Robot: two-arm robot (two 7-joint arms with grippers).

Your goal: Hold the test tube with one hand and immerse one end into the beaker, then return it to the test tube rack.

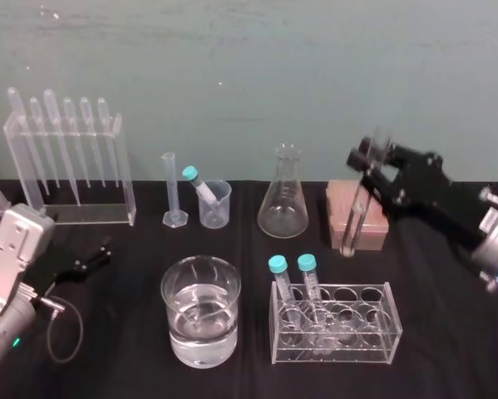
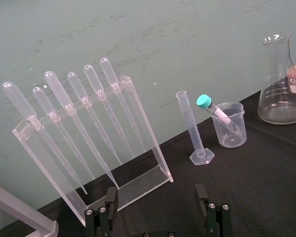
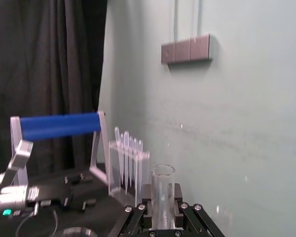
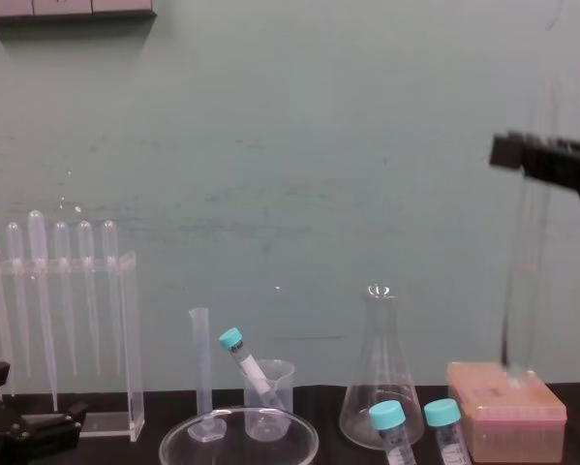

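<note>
Right hand clamped on the upper part of the test tube, tube near upright, lower end over the pinkish box behind the test tube rack, well apart from the beaker, left hand parked low on the dark surface, fingers spread.

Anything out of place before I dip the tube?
No: a capped tube leans inside the small plastic cup, not the beaker, where the test tube must go. The right gripper holds the test tube near the pink box; the left gripper is parked, open.
</note>
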